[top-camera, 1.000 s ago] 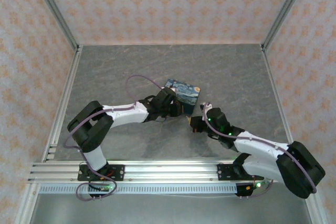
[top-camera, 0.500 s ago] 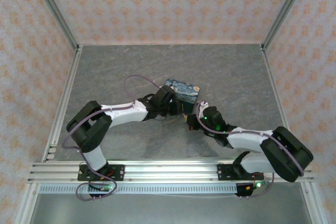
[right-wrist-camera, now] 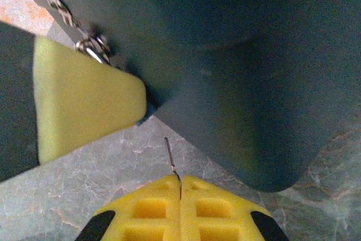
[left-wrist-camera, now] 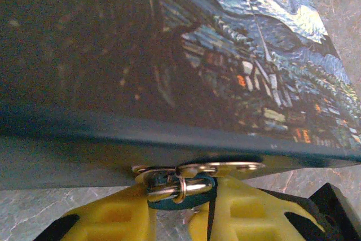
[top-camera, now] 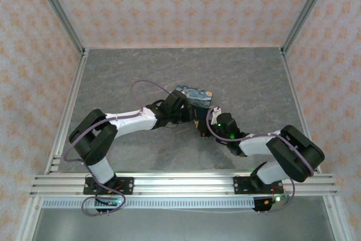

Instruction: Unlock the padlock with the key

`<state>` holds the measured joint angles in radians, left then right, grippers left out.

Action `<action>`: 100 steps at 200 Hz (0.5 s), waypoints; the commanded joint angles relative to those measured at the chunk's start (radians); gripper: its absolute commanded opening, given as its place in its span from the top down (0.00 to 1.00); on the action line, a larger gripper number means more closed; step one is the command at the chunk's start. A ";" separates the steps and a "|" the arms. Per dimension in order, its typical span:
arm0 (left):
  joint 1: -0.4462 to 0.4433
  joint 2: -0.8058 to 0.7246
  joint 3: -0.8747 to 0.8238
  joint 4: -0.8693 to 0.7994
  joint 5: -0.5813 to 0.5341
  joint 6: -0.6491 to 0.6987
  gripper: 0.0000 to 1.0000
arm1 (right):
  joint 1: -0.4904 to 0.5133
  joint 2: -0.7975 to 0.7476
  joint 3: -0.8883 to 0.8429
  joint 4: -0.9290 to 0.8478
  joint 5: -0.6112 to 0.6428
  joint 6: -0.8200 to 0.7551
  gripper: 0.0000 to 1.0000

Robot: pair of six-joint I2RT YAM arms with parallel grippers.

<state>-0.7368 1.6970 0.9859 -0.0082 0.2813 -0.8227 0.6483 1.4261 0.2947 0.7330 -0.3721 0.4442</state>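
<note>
left wrist view: left gripper (left-wrist-camera: 172,210) sits under the front edge of the starry-night tin (left-wrist-camera: 237,66). its yellow fingers (left-wrist-camera: 113,218) look closed in on the padlock (left-wrist-camera: 180,187), which hangs from the tin's clasp (left-wrist-camera: 225,167). prob reason: pin the tiny lock so it can't swing when the key goes in. only the silvery shackle and a bit of dark body show btwn the pads; keyhole hidden.

right wrist view: right gripper (right-wrist-camera: 180,187) is clenched tight on the key (right-wrist-camera: 168,153). thin blade sticks out fwd past the tips, aimed toward the padlock, near but not touching. gripped at the head end, prob so the blade is free to insert. key not yet in the lock, which is off to the upper left here, beside the other arm's pad.

materials: tin = smooth painted sheet metal, swirly print on lid, plain dark teal sides, rounded corners. shackle + clasp = bright plated metal, small rings. key = flat grey sliver. pads = matte yellow w/ square recesses. table (right-wrist-camera: 84,196) = grey marbled, veined.
</note>
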 commanded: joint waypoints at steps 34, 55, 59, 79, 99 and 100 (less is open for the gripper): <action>0.014 -0.045 0.033 -0.015 -0.006 -0.016 0.74 | -0.046 -0.001 -0.027 0.125 -0.074 0.008 1.00; 0.014 -0.045 0.034 -0.015 -0.007 -0.021 0.74 | -0.049 0.006 -0.023 0.125 -0.086 0.005 1.00; 0.015 -0.046 0.035 -0.015 -0.006 -0.021 0.74 | -0.050 0.007 -0.022 0.126 -0.086 0.004 1.00; 0.016 -0.046 0.035 -0.016 -0.007 -0.024 0.74 | -0.052 0.011 -0.027 0.135 -0.094 0.005 1.00; 0.017 -0.048 0.036 -0.018 -0.009 -0.026 0.74 | -0.052 0.021 -0.018 0.127 -0.100 0.003 1.00; 0.017 -0.048 0.036 -0.018 -0.010 -0.025 0.74 | -0.052 0.021 -0.018 0.127 -0.100 0.003 1.00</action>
<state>-0.7303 1.6970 0.9867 -0.0124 0.2813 -0.8383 0.6041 1.4330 0.2813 0.8116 -0.4465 0.4515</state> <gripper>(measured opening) 0.261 0.042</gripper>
